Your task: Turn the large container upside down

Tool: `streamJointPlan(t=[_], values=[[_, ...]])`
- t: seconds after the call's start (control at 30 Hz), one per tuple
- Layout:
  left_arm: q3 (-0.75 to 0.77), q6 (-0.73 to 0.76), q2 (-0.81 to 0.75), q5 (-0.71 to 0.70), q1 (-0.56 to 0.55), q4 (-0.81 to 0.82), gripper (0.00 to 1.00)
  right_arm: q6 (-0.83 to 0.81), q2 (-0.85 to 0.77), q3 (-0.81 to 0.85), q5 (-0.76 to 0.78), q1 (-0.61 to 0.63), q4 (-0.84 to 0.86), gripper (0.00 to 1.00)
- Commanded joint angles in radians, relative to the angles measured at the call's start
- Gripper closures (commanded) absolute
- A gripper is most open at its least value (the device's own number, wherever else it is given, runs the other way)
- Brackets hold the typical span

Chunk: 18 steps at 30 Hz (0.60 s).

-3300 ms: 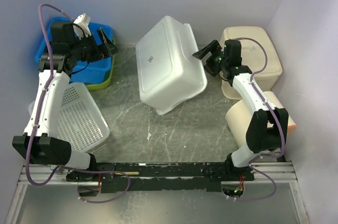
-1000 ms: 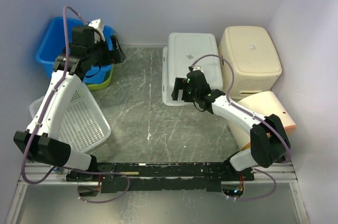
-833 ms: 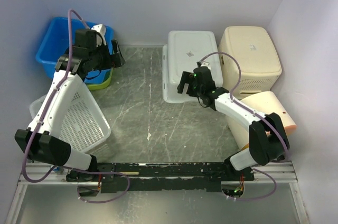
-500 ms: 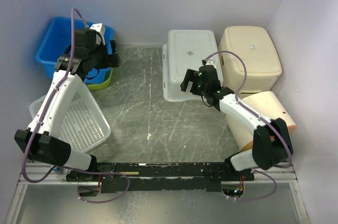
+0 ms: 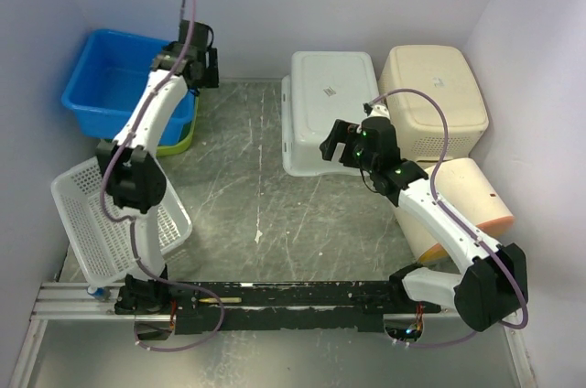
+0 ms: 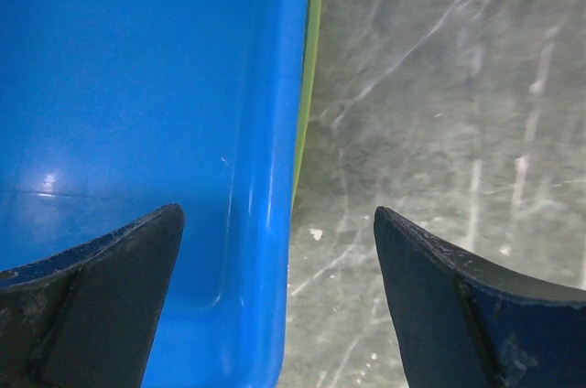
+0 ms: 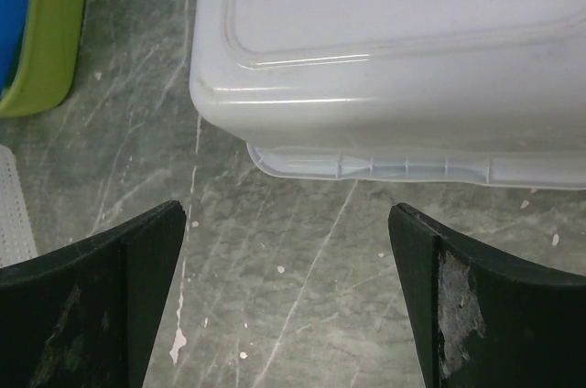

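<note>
At the far left of the desk (image 5: 238, 196), a blue bin (image 5: 101, 77) sits on a green tray (image 5: 176, 144). A white mesh basket (image 5: 92, 223) leans nearer the arm bases. The left gripper (image 6: 276, 223) hangs over the blue bin's right wall, its fingers spread wide and holding nothing.

In the middle, toward the back wall, the large white container (image 5: 330, 104) lies bottom up with its rim flange flat on the desk, so the turn itself looks done. The right gripper (image 7: 286, 214) hovers just in front of the container's near left corner, wide open, empty and not touching the plastic.

What remains for the right arm, I judge, is a clean retreat. The right gripper should lift up and back toward its base with the jaws left apart, so that no finger hooks the thin flange and drags or tips the container. The left gripper should close on the bin's wall, then lift the bin.

To the right, a cream container (image 5: 435, 95) stands just beside the white one, and a second cream tub (image 5: 467, 188) lies nearer.
</note>
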Motion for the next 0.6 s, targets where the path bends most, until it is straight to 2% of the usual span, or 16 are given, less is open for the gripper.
streamJointPlan(t=[0.0, 0.1, 0.2, 0.43, 0.47, 0.57], values=[[0.052, 0.058, 0.124, -0.149, -0.014, -0.060, 0.03, -0.011, -0.002, 0.027, 0.006, 0.001, -0.025, 0.06], [0.024, 0.074, 0.161, -0.143, -0.008, -0.028, 0.07, 0.005, -0.003, 0.010, -0.015, 0.002, -0.008, 0.06], [-0.004, 0.073, 0.187, -0.138, -0.007, -0.003, 0.21, 0.024, 0.006, 0.000, -0.049, 0.001, 0.006, 0.06], [-0.029, 0.077, 0.140, -0.201, -0.011, 0.007, 0.88, 0.019, 0.018, 0.011, -0.042, 0.001, -0.005, 0.06], [-0.021, 0.082, 0.128, -0.216, -0.016, -0.006, 0.92, 0.016, 0.021, 0.012, -0.041, 0.001, -0.007, 0.06], [-0.001, 0.105, 0.077, -0.289, -0.050, -0.031, 0.93, 0.015, 0.030, 0.017, -0.043, 0.002, -0.011, 0.06]])
